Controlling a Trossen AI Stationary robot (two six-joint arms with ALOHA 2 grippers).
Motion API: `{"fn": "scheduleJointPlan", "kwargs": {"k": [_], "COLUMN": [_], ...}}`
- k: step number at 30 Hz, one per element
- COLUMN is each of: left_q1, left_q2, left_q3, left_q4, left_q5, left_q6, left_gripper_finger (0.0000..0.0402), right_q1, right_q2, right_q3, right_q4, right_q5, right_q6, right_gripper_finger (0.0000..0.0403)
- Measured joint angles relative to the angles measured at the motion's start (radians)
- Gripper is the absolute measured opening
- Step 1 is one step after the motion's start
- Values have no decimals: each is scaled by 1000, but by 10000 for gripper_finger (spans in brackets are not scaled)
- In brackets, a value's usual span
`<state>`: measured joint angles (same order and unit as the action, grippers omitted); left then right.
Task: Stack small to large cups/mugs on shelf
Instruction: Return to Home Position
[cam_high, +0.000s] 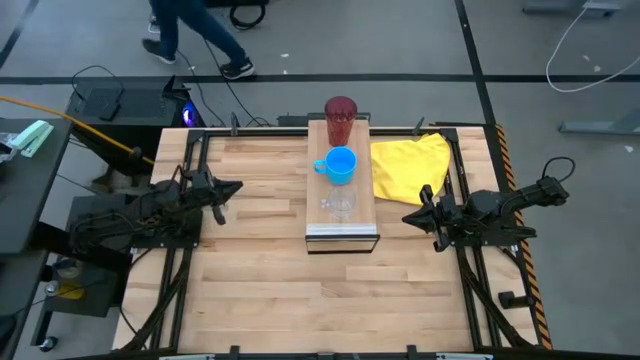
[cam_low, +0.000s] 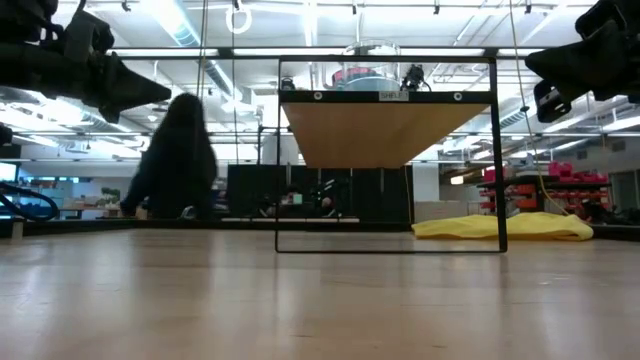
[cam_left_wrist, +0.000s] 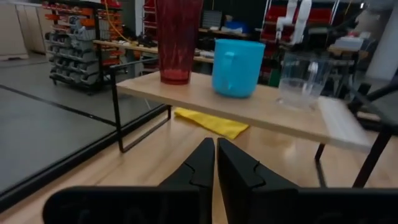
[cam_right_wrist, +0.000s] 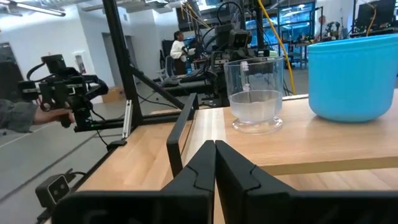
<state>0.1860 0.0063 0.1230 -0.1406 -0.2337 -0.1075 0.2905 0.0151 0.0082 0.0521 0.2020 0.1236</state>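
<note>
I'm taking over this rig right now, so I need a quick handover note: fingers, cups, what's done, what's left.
Left gripper: fingers shut, empty, left of the shelf, clear of it.
Right gripper: fingers shut, empty, right of the shelf.
On the shelf, in a row: glass cup at the end nearest the grippers, blue mug in the middle, red tumbler at the far end.
Done: all three placed, small to large.
Left: probably only parking both arms.
</note>
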Motion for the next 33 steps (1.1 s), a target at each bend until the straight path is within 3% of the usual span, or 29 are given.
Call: {"fn": "scheduleJointPlan", "kwargs": {"k": [7,33], "left_q1": [0,0], "left_q2": [0,0], "left_q3": [0,0], "left_q4": [-69,-66], "left_q5": [-2,-1], "left_q6": [-16,-12], "left_gripper_finger": [36,31], "right_q1": [0,0], "right_q2": [0,0], "right_q3": [0,0], "right_q4": [0,1], "right_q5": [0,0], "right_q6": [-22,-14], "right_gripper_finger": [16,16]}}
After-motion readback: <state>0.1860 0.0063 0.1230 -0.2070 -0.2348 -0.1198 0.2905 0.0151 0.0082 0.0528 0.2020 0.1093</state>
